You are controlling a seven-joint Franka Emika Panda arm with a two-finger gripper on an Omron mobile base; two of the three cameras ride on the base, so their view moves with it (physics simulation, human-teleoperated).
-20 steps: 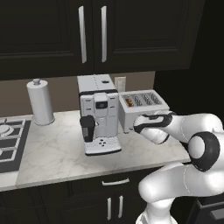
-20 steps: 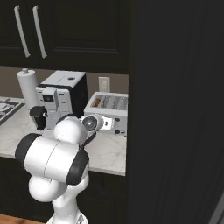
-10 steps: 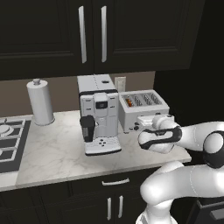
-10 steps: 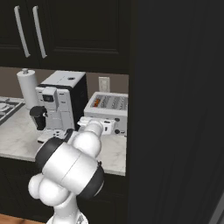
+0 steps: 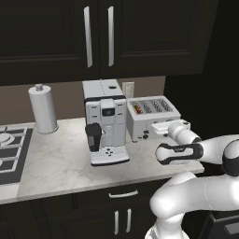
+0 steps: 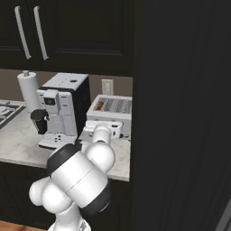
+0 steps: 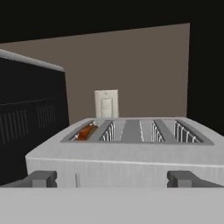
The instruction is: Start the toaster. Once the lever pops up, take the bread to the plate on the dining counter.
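Observation:
The white-grey toaster stands on the marble worktop right of the coffee machine. A slice of bread sits low in its leftmost slot, only the brown top edge showing. In the hand view the toaster lies straight ahead and close, the bread in the left slot. My gripper hovers level at the toaster's front face, fingers wide apart with nothing between them. The plate and the dining counter are out of view.
A white-and-black coffee machine stands left of the toaster, a paper towel roll and the stove farther left. A tall dark panel walls the right side. A wall outlet sits behind the toaster.
The arm has swung its elbow out to the right, and the hand has turned and come level in front of the toaster. Toaster and bread have not moved.

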